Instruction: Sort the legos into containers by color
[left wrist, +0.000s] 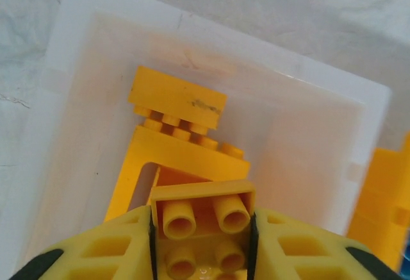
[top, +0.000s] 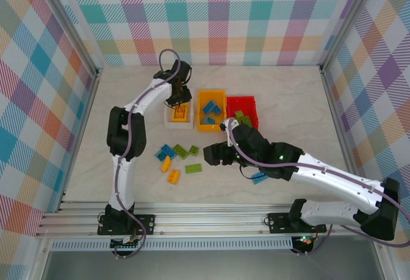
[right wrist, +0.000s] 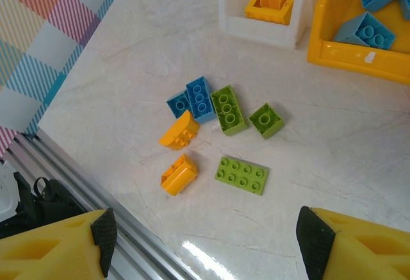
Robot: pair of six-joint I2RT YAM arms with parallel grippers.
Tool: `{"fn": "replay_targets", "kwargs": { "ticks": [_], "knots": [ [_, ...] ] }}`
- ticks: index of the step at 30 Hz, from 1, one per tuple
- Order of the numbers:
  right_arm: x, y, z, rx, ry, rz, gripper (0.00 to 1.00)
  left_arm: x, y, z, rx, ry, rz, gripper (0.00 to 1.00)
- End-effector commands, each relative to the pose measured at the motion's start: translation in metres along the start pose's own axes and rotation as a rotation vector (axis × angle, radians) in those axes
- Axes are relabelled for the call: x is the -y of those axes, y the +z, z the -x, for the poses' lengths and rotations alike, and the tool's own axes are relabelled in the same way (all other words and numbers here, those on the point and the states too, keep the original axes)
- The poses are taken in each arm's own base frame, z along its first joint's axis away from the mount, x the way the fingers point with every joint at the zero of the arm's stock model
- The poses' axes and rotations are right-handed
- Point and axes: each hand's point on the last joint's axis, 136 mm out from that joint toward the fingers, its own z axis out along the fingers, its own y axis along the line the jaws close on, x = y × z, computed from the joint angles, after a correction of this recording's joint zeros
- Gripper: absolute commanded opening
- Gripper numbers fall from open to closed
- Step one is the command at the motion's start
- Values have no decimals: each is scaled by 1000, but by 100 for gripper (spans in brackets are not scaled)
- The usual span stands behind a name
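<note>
left gripper [left wrist: 204, 245] clamped yellow brick [left wrist: 202, 198] over white bin [left wrist: 288, 62]; release due next. right gripper [right wrist: 209, 245] fingers stood apart.

Both arms are made of smooth white tubes joined by chunky black joints. The left arm [top: 147, 97] has a grey-purple cable [top: 168, 50] running along its length, with a free loop at the far end. The right arm [top: 339, 179] has the same kind of cable at its right end and a small green light [top: 282, 157] on a black joint. Each has a black base [top: 125, 219] at the near edge. The left gripper [left wrist: 202, 229] and right gripper [right wrist: 208, 241] have yellow fingers [right wrist: 45, 254] with hollow cut-outs and black tips.
</note>
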Motion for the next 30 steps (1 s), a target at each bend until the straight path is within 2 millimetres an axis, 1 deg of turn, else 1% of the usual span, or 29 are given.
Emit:
{"fn": "replay_targets", "kwargs": {
  "ticks": [1, 2, 4, 7, 10, 12, 14, 16, 18, 19, 21, 23, 24, 26, 27, 28, 30],
  "knots": [
    [3, 2, 1, 9, 26, 1, 76, -3, -16, 9, 2, 34, -2, 47],
    [6, 3, -1, 2, 29, -7, 77, -2, -20, 9, 1, 32, -12, 50],
    [12, 4, -4, -8, 43, -28, 77, 1, -34, 11, 17, 25, -38, 53],
    [19, 4, -8, -11, 58, -47, 76, 6, -65, 16, 57, 7, -102, 55],
    [27, 6, -12, -26, 71, -82, 76, 10, -104, 19, 95, -4, -153, 56],
    [32, 7, -15, -34, 85, -110, 76, 11, -137, 17, 133, -9, -197, 56],
    [38, 8, -18, -42, 101, -141, 75, 12, -168, 12, 169, -17, -244, 56],
    [42, 12, -19, -57, 113, -175, 75, 11, -200, 1, 199, -17, -291, 56],
    [41, 21, -22, -98, 103, -192, 75, 11, -233, -16, 230, -2, -358, 56],
    [39, 26, -24, -120, 94, -197, 74, 10, -243, -27, 236, 2, -388, 56],
    [34, 43, -30, -172, 46, -201, 73, 7, -268, -55, 245, 19, -461, 56],
    [31, 62, -37, -227, -27, -204, 73, -2, -283, -82, 256, 28, -492, 56],
    [28, 74, -41, -260, -81, -193, 73, -10, -286, -98, 256, 24, -503, 57],
    [25, 96, -49, -313, -188, -174, 75, -27, -287, -124, 254, 2, -521, 57],
    [26, 108, -54, -344, -252, -169, 76, -37, -288, -135, 257, -18, -538, 57],
    [29, 121, -58, -372, -308, -179, 75, -48, -284, -146, 253, -36, -537, 58],
    [34, 142, -64, -419, -396, -186, 76, -70, -282, -162, 258, -67, -541, 58]
  ]
}}
